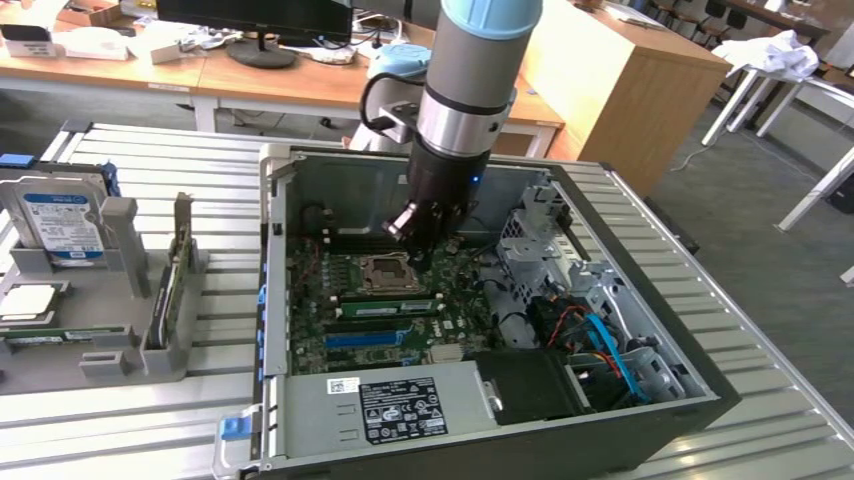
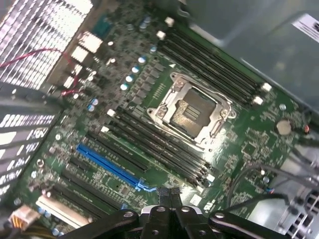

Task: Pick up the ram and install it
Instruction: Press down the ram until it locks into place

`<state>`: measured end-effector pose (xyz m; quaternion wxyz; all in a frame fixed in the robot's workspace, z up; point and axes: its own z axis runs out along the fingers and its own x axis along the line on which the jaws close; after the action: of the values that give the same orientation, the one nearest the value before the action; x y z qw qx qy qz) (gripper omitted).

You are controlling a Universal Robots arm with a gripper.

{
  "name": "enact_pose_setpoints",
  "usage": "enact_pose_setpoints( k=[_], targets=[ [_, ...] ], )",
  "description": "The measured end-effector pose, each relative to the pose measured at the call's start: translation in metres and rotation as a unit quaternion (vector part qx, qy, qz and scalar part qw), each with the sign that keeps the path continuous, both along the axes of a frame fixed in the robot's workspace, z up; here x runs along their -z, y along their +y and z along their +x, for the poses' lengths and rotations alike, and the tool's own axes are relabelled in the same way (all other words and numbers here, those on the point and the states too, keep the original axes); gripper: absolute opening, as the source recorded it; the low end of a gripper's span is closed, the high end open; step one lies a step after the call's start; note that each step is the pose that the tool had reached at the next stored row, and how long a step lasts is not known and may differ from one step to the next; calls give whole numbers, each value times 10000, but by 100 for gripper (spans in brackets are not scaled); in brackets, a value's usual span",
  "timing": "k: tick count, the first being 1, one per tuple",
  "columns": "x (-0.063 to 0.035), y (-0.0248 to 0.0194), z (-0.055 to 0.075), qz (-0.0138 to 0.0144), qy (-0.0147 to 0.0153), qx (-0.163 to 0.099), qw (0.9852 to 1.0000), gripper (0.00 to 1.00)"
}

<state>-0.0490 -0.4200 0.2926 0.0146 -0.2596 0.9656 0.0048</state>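
Observation:
My gripper [image 1: 411, 248] hangs inside the open computer case [image 1: 274, 300], just above the motherboard's CPU socket [image 1: 387, 271]. In the wrist view its black fingertips [image 2: 168, 191] are pressed together with nothing between them, over the board beside the socket [image 2: 192, 112]. A ram stick [image 1: 387, 306], green with dark chips, lies along a slot just in front of the socket in the exterior view. Whether it is fully seated I cannot tell. Another thin green stick [image 1: 164, 298] stands on edge in the grey holder [image 1: 114, 350] on the exterior view's left.
A long blue slot [image 1: 367, 340] [image 2: 107, 167] runs beside the ram slots. A blue-labelled hard drive [image 1: 60, 225] stands in the holder. The power supply [image 1: 387, 405] and a cable bundle [image 1: 601, 340] fill the case's near side. Drive cage metal [image 1: 534, 240] rises close to the arm.

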Motion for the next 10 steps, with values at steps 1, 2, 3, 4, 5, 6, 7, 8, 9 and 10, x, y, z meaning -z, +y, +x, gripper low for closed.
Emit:
enact_pose_setpoints(
  k=[1,2,3,4,5,6,7,8,9,10],
  targets=[
    [1,0,0,0,0,95,10000,11],
    [2,0,0,0,0,181,9998,11],
    [4,0,0,0,0,268,9996,11],
    [5,0,0,0,0,355,9994,11],
    [6,0,0,0,0,443,9990,11],
    [7,0,0,0,0,531,9986,11],
    [8,0,0,0,0,619,9981,11],
    [10,0,0,0,0,717,9974,11],
    [11,0,0,0,0,805,9968,11],
    [12,0,0,0,0,894,9960,11]
  ],
)
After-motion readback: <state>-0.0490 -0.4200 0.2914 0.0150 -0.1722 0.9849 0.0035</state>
